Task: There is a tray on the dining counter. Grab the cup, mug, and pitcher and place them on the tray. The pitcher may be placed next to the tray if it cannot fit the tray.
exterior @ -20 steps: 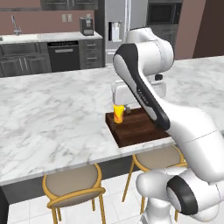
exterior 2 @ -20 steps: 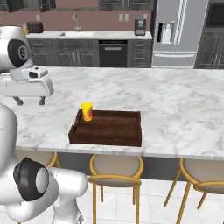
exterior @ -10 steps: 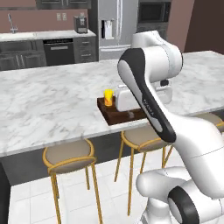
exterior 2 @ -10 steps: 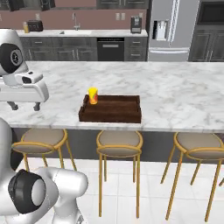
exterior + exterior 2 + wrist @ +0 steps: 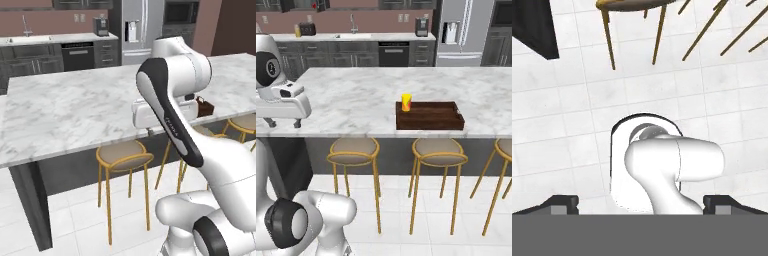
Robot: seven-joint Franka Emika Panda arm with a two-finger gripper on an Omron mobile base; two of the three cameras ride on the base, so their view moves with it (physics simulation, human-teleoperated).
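The dark brown tray (image 5: 429, 116) lies near the front edge of the white marble dining counter (image 5: 351, 95). The yellow cup (image 5: 406, 102) stands upright in the tray's left end. Behind my arm in the left base view, one end of the tray (image 5: 204, 106) peeks out on the dining counter (image 5: 65, 110). My gripper (image 5: 283, 123) hangs far left of the tray, in front of the counter edge and pointing down. It is open, its fingertips (image 5: 559, 202) wide apart over the floor with nothing between them. The mug and the pitcher are out of view.
Gold-legged bar stools (image 5: 353, 147) (image 5: 438, 150) stand under the counter's overhang, one just beside my arm (image 5: 124, 154). Behind the counter run dark cabinets with a sink worktop (image 5: 351, 37) and a steel fridge (image 5: 461, 30). White tiled floor (image 5: 562, 125) lies below the gripper.
The base has driven back and sideways, so the whole scene has shifted and the stools show in full. The cup still stands in the tray. The gripper stays open.
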